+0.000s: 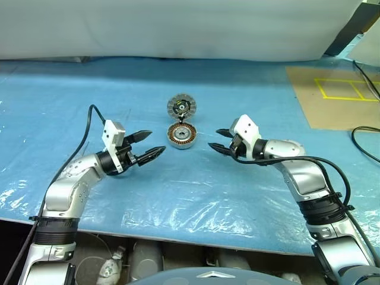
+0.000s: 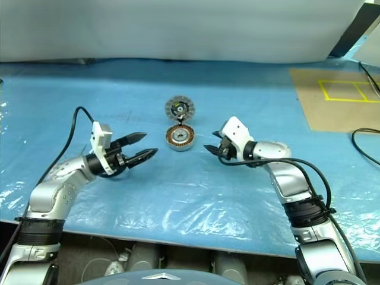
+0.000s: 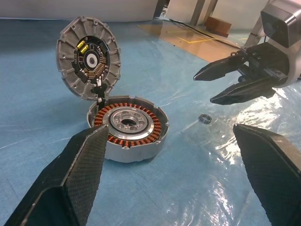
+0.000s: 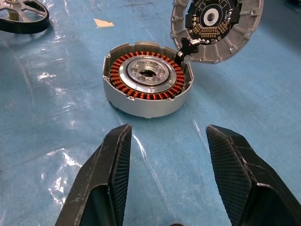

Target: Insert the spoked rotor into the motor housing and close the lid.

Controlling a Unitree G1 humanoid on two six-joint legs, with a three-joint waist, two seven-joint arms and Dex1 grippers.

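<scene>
Looking from the head, you see the motor housing [image 1: 181,136] mid-table, lid [image 1: 181,107] raised behind, between the empty spread-fingered left gripper [image 1: 151,145] and right gripper [image 1: 216,139]; the left wrist adds a small ring [image 3: 204,118] nearby, the right wrist the spoked rotor [image 4: 19,14] far left.

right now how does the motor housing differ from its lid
The motor housing lies flat on the blue sheet, while the lid stands tipped up, hinged at its rim. The housing holds copper windings around a silver centre; the lid carries a dark round circuit board. Both are round, grey metal, similar in width.
</scene>
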